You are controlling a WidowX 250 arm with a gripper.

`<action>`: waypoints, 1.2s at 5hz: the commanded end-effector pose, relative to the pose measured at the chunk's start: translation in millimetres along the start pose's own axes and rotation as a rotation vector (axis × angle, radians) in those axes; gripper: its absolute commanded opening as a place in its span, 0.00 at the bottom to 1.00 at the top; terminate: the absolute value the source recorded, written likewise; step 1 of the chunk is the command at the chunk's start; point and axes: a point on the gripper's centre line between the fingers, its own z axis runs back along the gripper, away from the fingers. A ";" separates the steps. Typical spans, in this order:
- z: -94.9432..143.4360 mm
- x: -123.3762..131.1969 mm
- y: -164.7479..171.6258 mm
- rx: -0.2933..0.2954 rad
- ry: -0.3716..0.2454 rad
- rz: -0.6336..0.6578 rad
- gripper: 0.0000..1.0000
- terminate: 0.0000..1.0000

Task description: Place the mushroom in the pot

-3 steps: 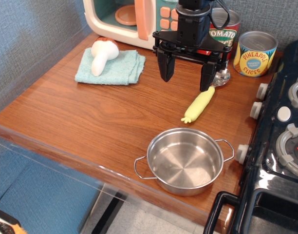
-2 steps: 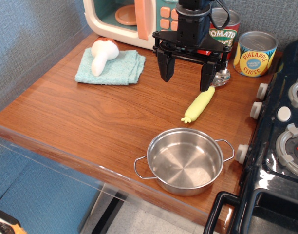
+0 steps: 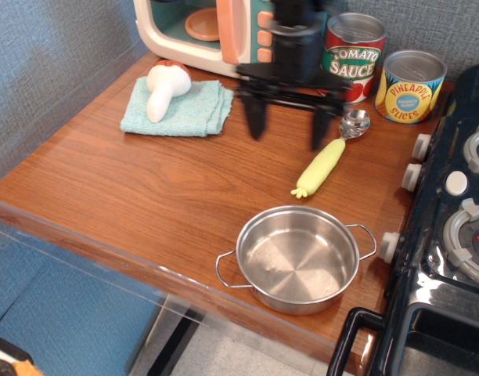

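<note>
The mushroom (image 3: 164,88) lies on its side on a teal cloth (image 3: 177,108) at the back left of the wooden counter, cream stem toward me, red-brown cap toward the toy microwave. The steel pot (image 3: 297,257) stands empty near the counter's front edge, right of centre. My gripper (image 3: 287,125) hangs open and empty above the counter's middle back, blurred by motion. It is to the right of the mushroom and well behind the pot.
A yellow-handled spoon (image 3: 325,160) lies just right of the gripper. A tomato sauce can (image 3: 353,48) and a pineapple can (image 3: 411,86) stand at the back right. A toy microwave (image 3: 216,27) is at the back. A toy stove (image 3: 455,227) borders the right side.
My gripper has moved left toward the mushroom, uncovering the spoon's bowl and the tomato sauce can. Nothing else has moved.
</note>
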 end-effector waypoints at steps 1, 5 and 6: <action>30.0 28.4 93.3 0.020 -0.209 0.125 1.00 0.00; -26.6 62.2 152.6 0.067 -0.256 0.191 1.00 0.00; -23.2 66.1 148.2 0.094 -0.256 0.164 0.00 0.00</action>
